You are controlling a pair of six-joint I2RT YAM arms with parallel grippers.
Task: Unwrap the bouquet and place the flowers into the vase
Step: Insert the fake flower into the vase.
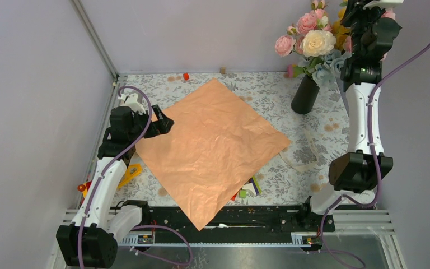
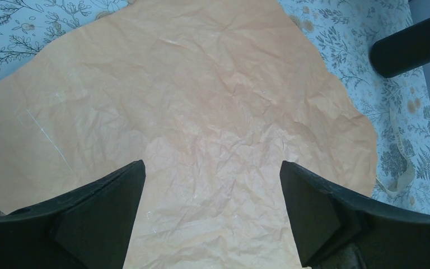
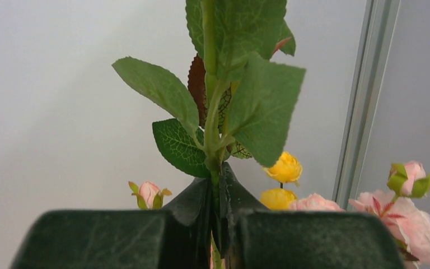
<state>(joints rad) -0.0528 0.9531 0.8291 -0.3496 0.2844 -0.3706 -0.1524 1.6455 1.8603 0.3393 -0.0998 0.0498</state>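
Right fingers (image 3: 193, 216) clamping leafy stem (image 3: 211, 134), top cropped, flowers (image 1: 318, 42) hiding vase (image 1: 305, 96) mouth

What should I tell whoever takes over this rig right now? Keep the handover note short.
Left pincer: open, holding nothing, poised over the left edge of the wrapping paper.
Right pincer: shut on a leafy green stem, raised high at the far right beside the flowers.
Things: the paper lies spread flat mid-table. The black vase stands upright at the far right with the flowers in it.
Done: bouquet unwrapped, flowers standing in the vase.
Left: probably seat the held stem and let go. Whether its lower end is already in the vase cannot be seen.
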